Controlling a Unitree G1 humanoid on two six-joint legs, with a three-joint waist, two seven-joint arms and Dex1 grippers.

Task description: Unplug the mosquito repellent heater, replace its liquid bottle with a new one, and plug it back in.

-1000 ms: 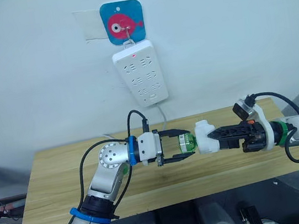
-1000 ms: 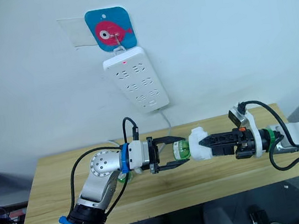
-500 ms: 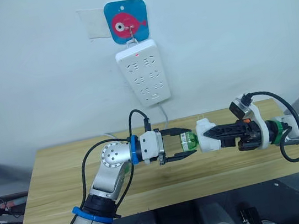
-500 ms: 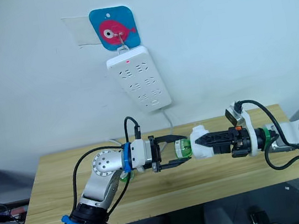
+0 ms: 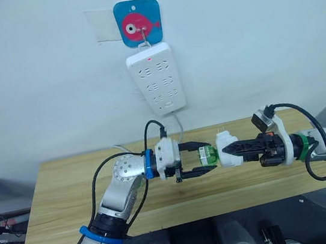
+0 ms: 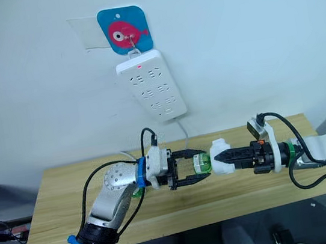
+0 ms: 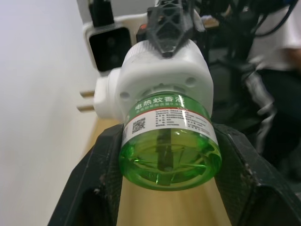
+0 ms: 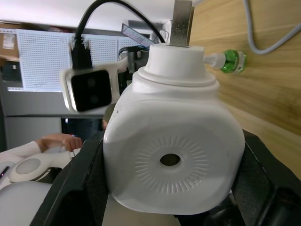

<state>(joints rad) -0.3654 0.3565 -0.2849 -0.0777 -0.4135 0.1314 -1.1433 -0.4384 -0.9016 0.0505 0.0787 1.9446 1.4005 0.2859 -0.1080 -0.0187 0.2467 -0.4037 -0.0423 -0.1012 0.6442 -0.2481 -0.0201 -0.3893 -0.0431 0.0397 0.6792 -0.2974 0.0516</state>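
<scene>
We hold the mosquito repellent heater (image 5: pixel 228 151) in mid-air above the wooden table (image 5: pixel 63 190), well below the power strip (image 5: pixel 156 78) that hangs on the far wall from a hook on a blue fish plaque (image 5: pixel 138 21). Our right gripper (image 5: pixel 235 149) has its fingers closed on the sides of the white body, so the round vent hole faces back along that arm and the plug prongs stick out sideways, free of any socket. Gripped this way, the threaded end of the unit points left, toward our other arm. There the green liquid bottle (image 5: pixel 207 154) juts out of the heater, and our left gripper (image 5: pixel 200 158) has its two black fingers (image 7: pixel 101 160) pressed against both sides of the bottle, clamping it. We judge the two arms face each other along one line so that one can steady the unit while the other turns the bottle on its thread; whether it is going in or coming out we cannot tell. A second green bottle (image 8: pixel 233 61) lies on the table beside a grey cable (image 8: pixel 270 33). The heater is unplugged, so replugging is yet to do.
</scene>
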